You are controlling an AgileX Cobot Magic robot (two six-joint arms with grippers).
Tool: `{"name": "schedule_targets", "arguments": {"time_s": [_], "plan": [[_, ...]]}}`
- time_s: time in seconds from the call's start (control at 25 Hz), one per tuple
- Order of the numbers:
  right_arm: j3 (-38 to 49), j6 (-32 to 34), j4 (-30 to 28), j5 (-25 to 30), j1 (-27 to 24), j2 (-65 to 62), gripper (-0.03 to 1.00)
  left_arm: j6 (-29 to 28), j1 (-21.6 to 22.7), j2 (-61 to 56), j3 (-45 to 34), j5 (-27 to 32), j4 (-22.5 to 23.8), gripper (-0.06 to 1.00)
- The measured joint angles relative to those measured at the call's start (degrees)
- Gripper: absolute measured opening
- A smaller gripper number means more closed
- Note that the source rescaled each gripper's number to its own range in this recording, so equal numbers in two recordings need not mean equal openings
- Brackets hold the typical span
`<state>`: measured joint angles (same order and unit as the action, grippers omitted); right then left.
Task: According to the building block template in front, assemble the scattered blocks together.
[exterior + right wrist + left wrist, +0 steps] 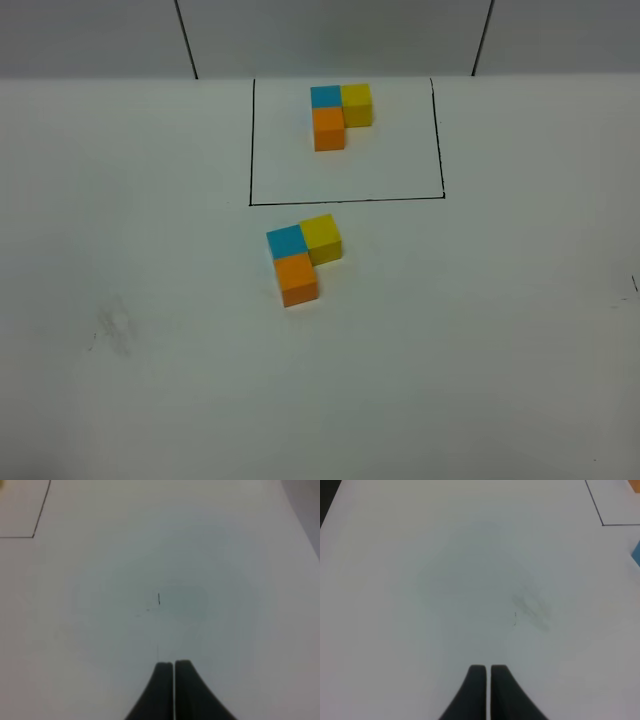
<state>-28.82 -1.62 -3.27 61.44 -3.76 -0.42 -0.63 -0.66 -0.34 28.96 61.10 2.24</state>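
The building block template [340, 112] is an L of blue, yellow and orange cubes inside a black drawn rectangle [345, 200] at the back. In front of the rectangle, the loose blue cube [285, 241], yellow cube [321, 236] and orange cube [297, 278] stand touching in the same L shape. Neither arm shows in the exterior high view. My left gripper [488, 670] is shut and empty over bare table; a blue cube corner [636, 554] and an orange sliver [634, 482] show at that view's edge. My right gripper [173, 666] is shut and empty over bare table.
The white table [480, 350] carries a grey smudge [115, 325] at the left, also in the left wrist view [532, 607]. A short black mark [159, 598] lies ahead of the right gripper. The rectangle's corner shows in both wrist views [603, 524] [34, 536].
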Motion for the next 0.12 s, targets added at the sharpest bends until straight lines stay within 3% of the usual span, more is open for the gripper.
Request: {"name": "schedule_targets", "arguments": {"time_s": [0.12], "plan": [[0.0, 0.0, 0.0, 0.0, 0.0, 0.0, 0.01, 0.0, 0.0, 0.0, 0.0, 0.0, 0.0, 0.00]]}}
